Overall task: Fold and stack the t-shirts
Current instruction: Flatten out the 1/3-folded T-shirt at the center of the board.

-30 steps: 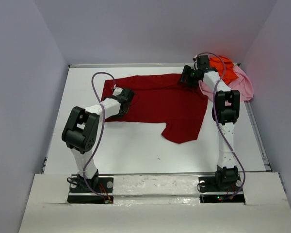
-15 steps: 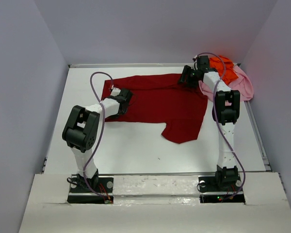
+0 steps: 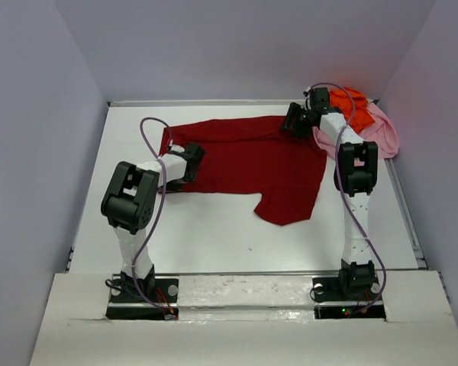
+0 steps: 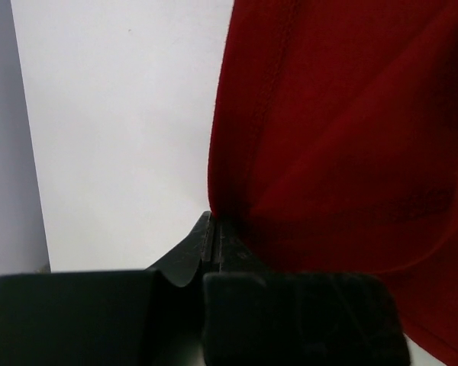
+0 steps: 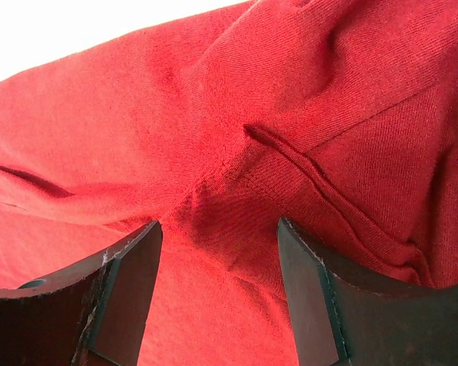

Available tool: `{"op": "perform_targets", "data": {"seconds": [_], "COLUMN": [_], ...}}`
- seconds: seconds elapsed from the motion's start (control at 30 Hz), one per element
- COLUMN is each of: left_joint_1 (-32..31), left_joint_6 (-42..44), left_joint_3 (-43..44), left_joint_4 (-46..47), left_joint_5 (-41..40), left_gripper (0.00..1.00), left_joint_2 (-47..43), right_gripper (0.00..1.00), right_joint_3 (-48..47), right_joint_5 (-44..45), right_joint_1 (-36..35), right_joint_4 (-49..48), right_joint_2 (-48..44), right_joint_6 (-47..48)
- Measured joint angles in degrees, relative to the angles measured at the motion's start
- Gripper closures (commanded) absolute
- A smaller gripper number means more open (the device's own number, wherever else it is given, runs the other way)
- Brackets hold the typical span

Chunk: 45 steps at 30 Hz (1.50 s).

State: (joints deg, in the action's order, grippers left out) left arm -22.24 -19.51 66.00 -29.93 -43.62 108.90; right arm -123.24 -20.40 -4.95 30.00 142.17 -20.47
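While left gripper (image 4: 212,232) sits clamped on the left edge of the dark red t-shirt (image 3: 252,156), spread on the table (image 3: 214,229), right gripper (image 5: 217,229) gapes wide astride its far-right seam. Advice: close right deep on cloth, then lift both evenly.

Place: a robot lab, a closed test cell.
Enclosure: plain pale walls (image 3: 38,114) shut in a white table (image 3: 214,229) on the left, far and right sides.
Machines: a left arm (image 3: 130,202) and a right arm (image 3: 356,164) stand on black bases at the table's near edge.
Wiring: a purple cable (image 3: 149,126) loops in the open along each arm.
Frame: a metal rail (image 3: 408,213) runs along the table's right side, and a white board (image 3: 244,328) covers the near edge around the bases.
Test pieces: a red shirt (image 3: 252,156) lies spread on the table. An orange shirt (image 3: 351,103) and a pink shirt (image 3: 382,133) lie heaped in the far right corner.
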Motion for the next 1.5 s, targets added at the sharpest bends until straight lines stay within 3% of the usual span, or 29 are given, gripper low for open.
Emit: {"op": "perform_targets", "data": {"seconds": [0.2, 0.3, 0.43, 0.57, 0.67, 0.83, 0.93, 1.03, 1.23, 1.3, 1.4, 1.47, 1.5], "left_joint_1": [4.1, 11.2, 26.1, 34.6, 37.4, 38.6, 38.6, 38.4, 38.4, 38.4, 38.1, 37.7, 37.3], "left_joint_6": [-2.4, -2.9, -4.7, -6.6, -8.0, -10.7, -13.0, -15.4, -16.4, -16.3, -16.4, -16.4, -16.4], "left_joint_3": [-0.3, -4.0, -11.2, -14.6, -15.0, -16.7, -18.4, -18.5, -12.5, -10.0, -5.7, -4.0, -3.0], "left_joint_4": [-0.9, 2.3, 7.2, 9.6, 11.2, 16.2, 18.6, 19.3, 19.0, 19.0, 19.2, 19.8, 19.9], "left_joint_5": [4.5, 10.8, 24.9, 34.1, 41.5, 56.7, 63.4, 67.9, 69.1, 68.4, 66.2, 65.0, 64.2], "left_gripper": [1.0, 1.0, 1.0, 1.0, 0.92, 0.62, 0.51, 0.5, 0.5, 0.5, 0.5, 0.5, 0.5], "left_joint_2": [-0.3, -4.8, -15.5, -20.9, -21.5, -21.4, -21.5, -22.8, -25.5, -25.5, -24.8, -23.9, -23.1], "right_gripper": [0.32, 0.32, 0.32, 0.32, 0.33, 0.33, 0.33, 0.33, 0.36, 0.4, 0.54, 0.74, 0.9], "right_joint_3": [0.1, 0.1, 0.1, 0.1, 0.2, 0.3, 0.4, 0.4, 1.0, 1.5, 3.2, 3.6, 3.9], "right_joint_5": [-0.2, -0.8, -1.4, -2.1, -2.2, -2.7, -2.8, -3.0, -3.1, -3.1, -2.9, -2.4, -2.1], "right_joint_1": [0.0, 0.0, 0.0, -0.7, -0.9, -0.8, -0.8, -0.8, -0.8, -0.8, -0.7, -0.7, -0.7], "right_joint_4": [-0.1, 0.0, 0.0, 0.0, -0.1, -0.4, -0.5, -0.5, -1.0, -1.4, -1.9, -1.8, -1.8], "right_joint_2": [0.0, 0.0, 0.0, 0.0, 0.0, 0.0, 0.0, 0.0, -0.2, -0.4, -1.3, -1.5, -1.6], "right_joint_6": [-0.3, -0.6, -0.9, -1.0, -1.0, -1.0, -1.1, -1.4, -1.6, -1.6, -1.5, -1.3, -1.2]}}
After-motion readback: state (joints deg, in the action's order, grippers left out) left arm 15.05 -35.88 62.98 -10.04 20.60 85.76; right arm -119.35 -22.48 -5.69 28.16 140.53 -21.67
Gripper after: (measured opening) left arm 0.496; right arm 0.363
